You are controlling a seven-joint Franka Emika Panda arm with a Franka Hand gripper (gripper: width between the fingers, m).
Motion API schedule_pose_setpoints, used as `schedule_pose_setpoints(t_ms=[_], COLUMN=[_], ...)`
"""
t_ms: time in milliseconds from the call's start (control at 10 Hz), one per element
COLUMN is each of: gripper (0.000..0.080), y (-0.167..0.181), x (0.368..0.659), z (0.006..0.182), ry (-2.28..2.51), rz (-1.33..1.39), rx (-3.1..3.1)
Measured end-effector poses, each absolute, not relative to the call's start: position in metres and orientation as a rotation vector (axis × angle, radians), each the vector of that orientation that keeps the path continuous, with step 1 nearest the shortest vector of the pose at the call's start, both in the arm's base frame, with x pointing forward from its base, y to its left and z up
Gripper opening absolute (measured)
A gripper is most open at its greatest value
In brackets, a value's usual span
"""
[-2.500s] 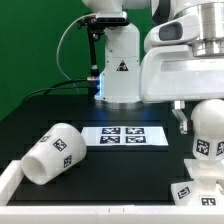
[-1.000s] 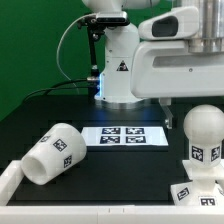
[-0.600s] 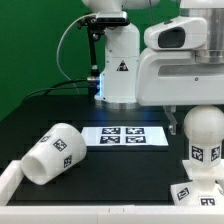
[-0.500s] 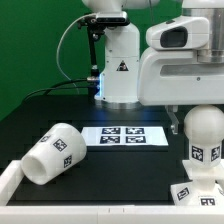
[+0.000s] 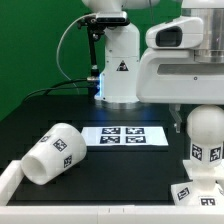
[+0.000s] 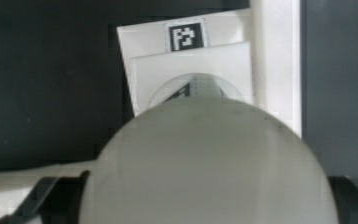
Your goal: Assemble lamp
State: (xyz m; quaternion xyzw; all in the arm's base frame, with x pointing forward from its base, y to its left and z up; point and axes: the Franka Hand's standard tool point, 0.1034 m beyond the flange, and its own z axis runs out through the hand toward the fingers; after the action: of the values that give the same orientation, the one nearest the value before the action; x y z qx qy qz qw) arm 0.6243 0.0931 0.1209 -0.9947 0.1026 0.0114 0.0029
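Exterior view: white round-headed plastic bulb [image 5: 205, 135] upright at 3 o'clock, above white angular tagged base [image 5: 196, 190] at 5; seated or not, unclear. Likely risk: an off-centre stem could jam or shove the base. White tapered cup-shaped shade [image 5: 55, 152] lies sideways at 8, contents unseen. Wrist view: gripper [image 6: 202, 198] straddles the bulb head; cannot tell whether it pinches.

Exterior view's looking bright and evenly lit, with the white arm [image 5: 185, 60] almost blowing out at upper right. Wrist view's going soft, the bulb [image 6: 202, 165] blurring up close.
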Motion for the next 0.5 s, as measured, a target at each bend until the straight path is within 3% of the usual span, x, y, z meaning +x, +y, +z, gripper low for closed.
schedule_pose_setpoints(t_ms=[500], gripper=[0.0576], y=[0.0942], x=[0.6216], z=[0.1199], ry=[1.242], rz=[0.005], rx=[-2.908])
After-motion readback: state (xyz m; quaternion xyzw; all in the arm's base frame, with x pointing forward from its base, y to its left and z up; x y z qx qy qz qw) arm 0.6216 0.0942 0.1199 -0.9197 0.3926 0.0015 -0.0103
